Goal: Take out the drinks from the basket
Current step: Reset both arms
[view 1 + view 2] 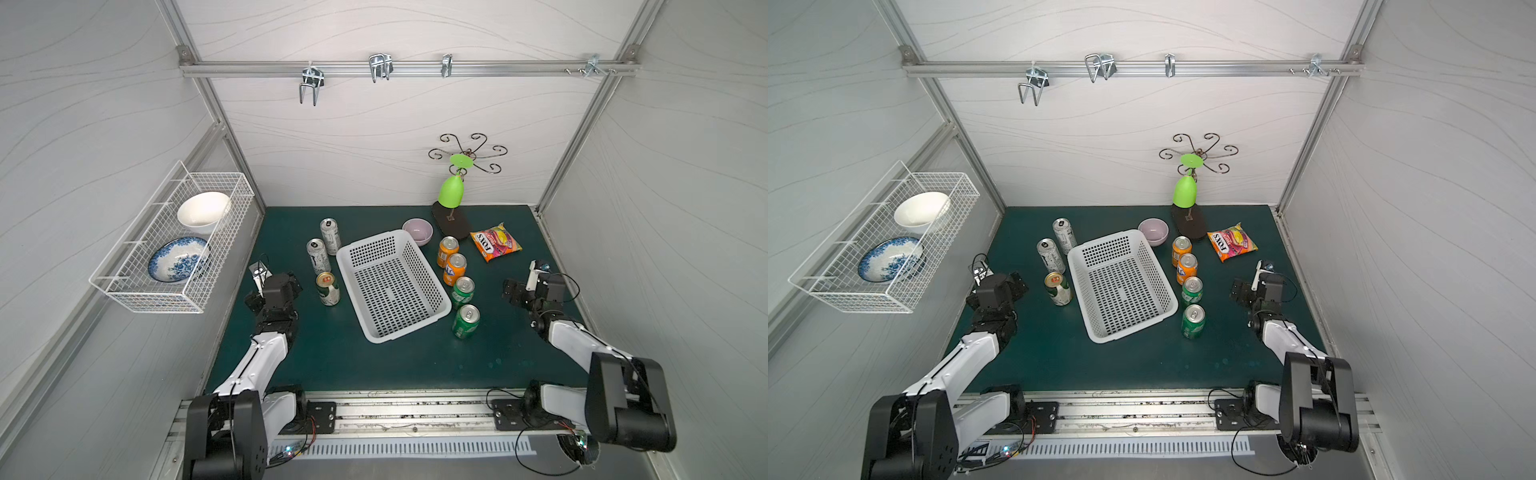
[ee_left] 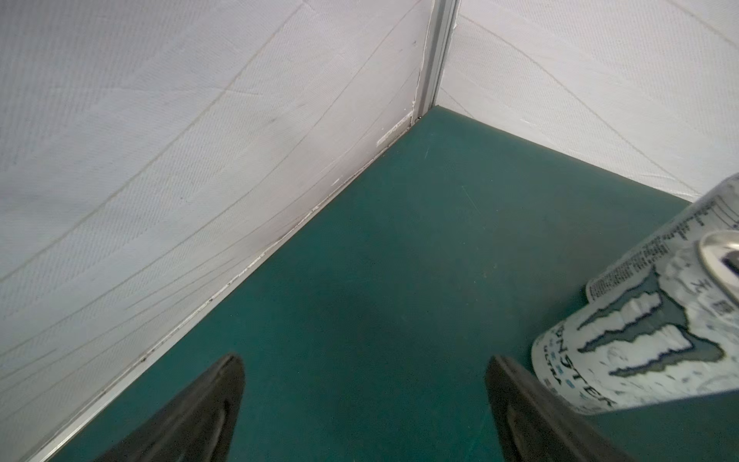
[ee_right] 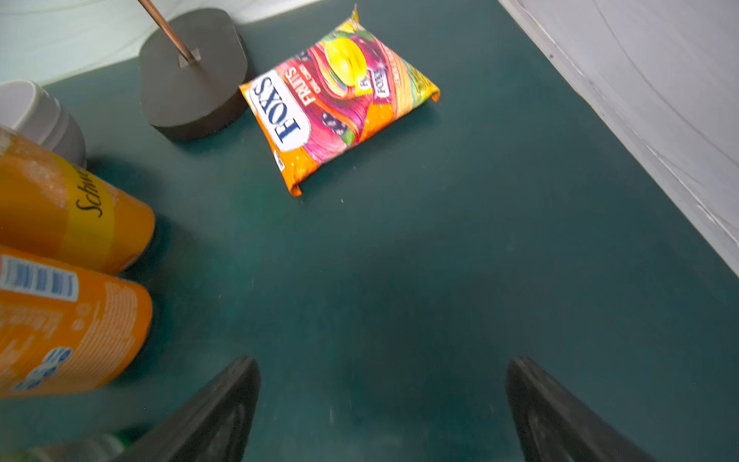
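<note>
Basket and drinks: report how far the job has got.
Done: the basket holds nothing. All seven drinks stand on the mat beside it: two silver-white cans, one cream-and-green can, two orange cans, two green cans. In hand: nothing; the left tool and the right tool are open and empty. Left: no drink to lift out.

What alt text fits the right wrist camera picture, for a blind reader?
The open right gripper hangs empty over the green table. Ahead lies a colourful candy bag beside a dark stand base; two orange cans stand nearby.
</note>
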